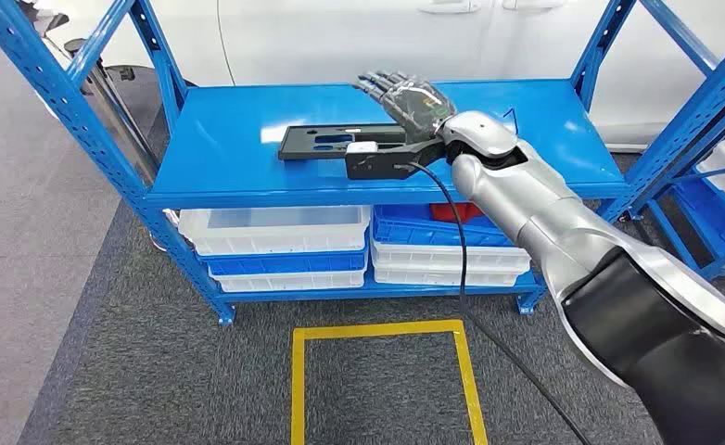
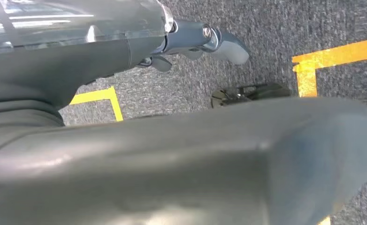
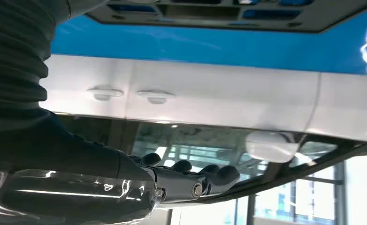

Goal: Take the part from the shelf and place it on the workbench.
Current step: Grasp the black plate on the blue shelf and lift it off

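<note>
Nothing has been lifted yet: the black part point(image 1: 340, 141) is seen lying flat on the blue shelf point(image 1: 229, 158).
The right hand point(image 1: 405, 97) is held above it, fingers point(image 3: 210, 176) extended side by side, empty; grasp and transfer to the worktop are left.

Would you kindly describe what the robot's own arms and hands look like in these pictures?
The right arm is a smooth silver shell with a black segment nearer the body and a black bracket at the wrist. A black cable runs down from the wrist. The right hand has dark grey fingers and a clear glossy cover on its back. The left hand has the same clear cover, with grey-tipped dark fingers.
</note>
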